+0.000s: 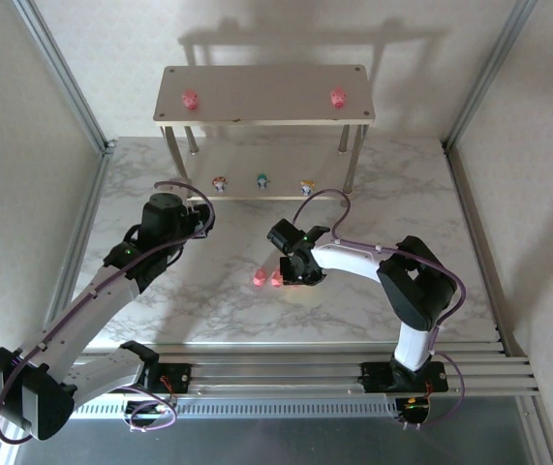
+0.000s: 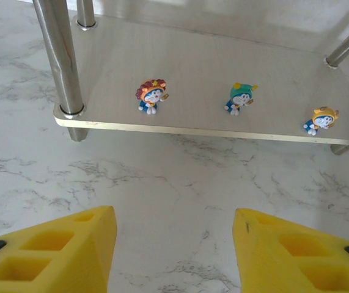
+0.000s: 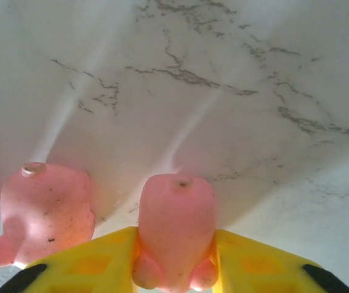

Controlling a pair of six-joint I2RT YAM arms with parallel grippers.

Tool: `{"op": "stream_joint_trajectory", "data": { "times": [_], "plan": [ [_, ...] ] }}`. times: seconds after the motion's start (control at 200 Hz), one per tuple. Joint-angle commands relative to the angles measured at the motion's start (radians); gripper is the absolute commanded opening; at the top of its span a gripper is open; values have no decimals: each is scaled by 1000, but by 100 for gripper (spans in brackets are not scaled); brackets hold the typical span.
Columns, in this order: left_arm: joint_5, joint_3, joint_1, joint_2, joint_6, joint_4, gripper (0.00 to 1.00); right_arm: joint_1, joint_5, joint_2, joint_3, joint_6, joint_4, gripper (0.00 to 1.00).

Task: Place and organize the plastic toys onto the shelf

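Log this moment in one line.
left gripper: open, empty | right gripper: closing on pig | shelf: two pigs top, three figurines lower

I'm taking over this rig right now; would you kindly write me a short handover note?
The left hand is open and empty above the table, facing the lower board of the shelf.
The right hand is closing on a pink pig, low at the table.
Done: two pigs stand on the top board. The red-topped figurine, teal figurine and orange figurine stand in a row on the lower board.
Left: shelve the pig at the right hand, then the two loose pigs beside it on the table.
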Motion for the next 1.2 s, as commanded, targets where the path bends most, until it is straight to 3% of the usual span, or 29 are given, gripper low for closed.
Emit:
{"op": "stream_joint_trajectory", "data": {
  "times": [0.0, 0.265, 0.501, 0.726, 0.951, 1.196],
  "plan": [
    [18, -7, 9, -8, 15, 7, 53, -8, 46, -32, 3, -30, -2, 26],
    [44, 41, 11, 24, 12, 4, 53, -10, 153, -170, 68, -122, -106, 20],
    [107, 267, 17, 146, 40, -68, 53, -72, 256, -228, 466, -375, -281, 22],
    [169, 419, 20, 224, 52, -73, 53, -182, 222, -82, 944, -556, -309, 23],
    [171, 496, 25, 271, 73, -107, 53, -267, 155, 129, 1365, -614, -362, 23],
    [168, 501, 45, 273, 75, -120, 53, -320, 129, 215, 1461, -620, -335, 24]
  ]
}}
